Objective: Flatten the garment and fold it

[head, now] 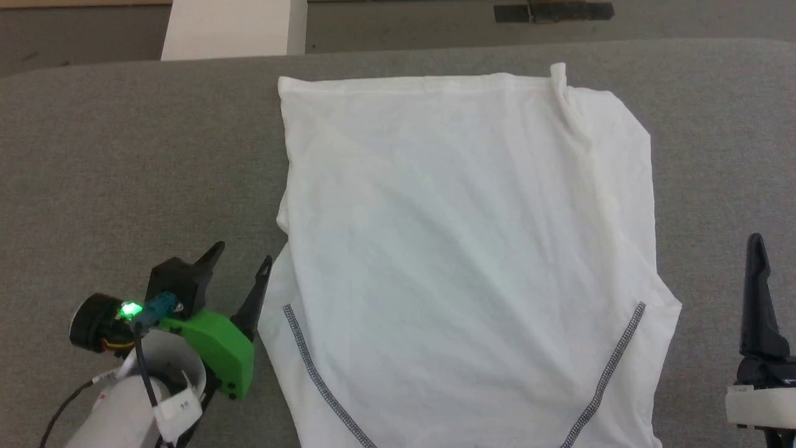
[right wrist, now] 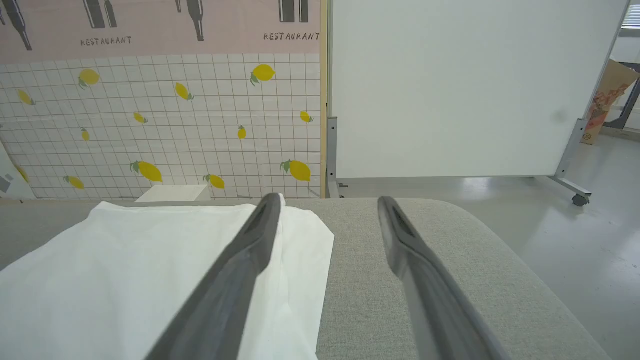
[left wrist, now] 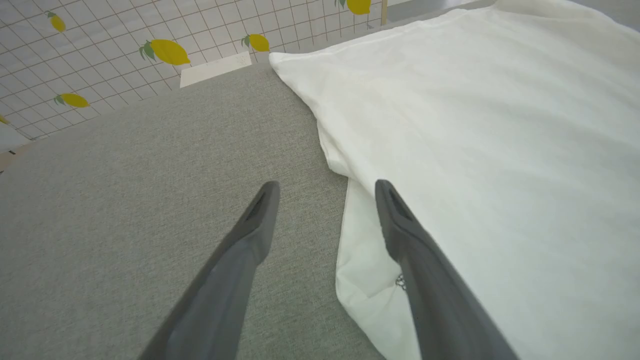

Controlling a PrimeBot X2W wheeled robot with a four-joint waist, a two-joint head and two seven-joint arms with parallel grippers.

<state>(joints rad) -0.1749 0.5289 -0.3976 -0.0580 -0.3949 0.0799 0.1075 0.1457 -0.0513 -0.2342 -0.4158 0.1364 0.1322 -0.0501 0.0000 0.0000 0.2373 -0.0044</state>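
The left gripper, fingers apart and empty, hangs over the edge of the shirt. The right gripper, likewise apart, holds nothing, with the shirt just beside it.

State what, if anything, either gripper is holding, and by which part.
Nothing is held: the left gripper and the right gripper both stand open beside the garment.

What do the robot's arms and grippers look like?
The left gripper has two long dark fingers on a green housing, with a lit green light, teal connector, black cable and a pale forearm bearing a white label. The right gripper has matching dark fingers on a white wrist.
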